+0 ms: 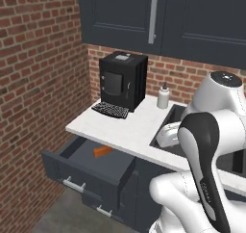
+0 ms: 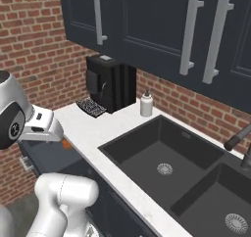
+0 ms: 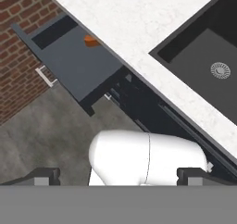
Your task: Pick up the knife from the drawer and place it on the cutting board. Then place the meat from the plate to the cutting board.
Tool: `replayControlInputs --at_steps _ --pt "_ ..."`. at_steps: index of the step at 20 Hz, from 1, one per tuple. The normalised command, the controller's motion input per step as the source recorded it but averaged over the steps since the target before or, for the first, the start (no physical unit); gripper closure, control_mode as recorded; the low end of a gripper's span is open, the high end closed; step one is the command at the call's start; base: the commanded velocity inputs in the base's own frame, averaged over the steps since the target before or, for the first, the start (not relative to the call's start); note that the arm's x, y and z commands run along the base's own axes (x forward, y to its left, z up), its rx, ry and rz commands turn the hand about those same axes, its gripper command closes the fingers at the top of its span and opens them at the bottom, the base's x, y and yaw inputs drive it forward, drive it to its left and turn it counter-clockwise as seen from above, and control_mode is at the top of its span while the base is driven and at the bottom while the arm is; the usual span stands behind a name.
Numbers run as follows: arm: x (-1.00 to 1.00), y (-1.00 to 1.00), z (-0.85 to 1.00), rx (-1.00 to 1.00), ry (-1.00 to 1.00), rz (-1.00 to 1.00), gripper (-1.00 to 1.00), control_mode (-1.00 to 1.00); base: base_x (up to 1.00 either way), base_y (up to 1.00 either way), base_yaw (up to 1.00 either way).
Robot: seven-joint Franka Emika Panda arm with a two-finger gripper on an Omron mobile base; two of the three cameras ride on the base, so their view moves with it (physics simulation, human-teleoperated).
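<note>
Left to right: your drawer (image 1: pixel 91 167) is pulled out under the counter (image 1: pixel 129 128), so the knife (image 1: pixel 102 151) is reachable from above. Only its orange handle pokes out from under the counter edge; the blade is hidden. Nothing else shows in the drawer. The coffee machine (image 1: pixel 122 80) and soap bottle (image 1: pixel 163 97) sit at the back wall, clear of the reach. The sink (image 2: pixel 164 153) looks empty. The gripper (image 3: pixel 118 176) is spread wide, holding nothing, well above the drawer. No board, plate or meat to report from here.

brick wall (image 1: pixel 38 58), dark cabinets (image 2: pixel 157 20), grey floor (image 3: pixel 51 140)
</note>
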Motion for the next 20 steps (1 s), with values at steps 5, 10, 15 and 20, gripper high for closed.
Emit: replayControlInputs --at_steps 5,10,15,20 --pt "0.00 0.00 0.00 0.00 0.00 0.00 -1.00 1.00 0.98 0.45 -0.01" --pt "0.00 0.00 0.00 0.00 0.00 0.00 -1.00 1.00 0.56 0.30 -0.04" --pt "0.19 0.11 -0.07 0.00 0.00 0.00 -1.00 -1.00 0.42 0.14 -0.02" --pt "0.44 0.75 -0.45 0.00 0.01 0.00 -1.00 -1.00 0.00 0.00 0.00"
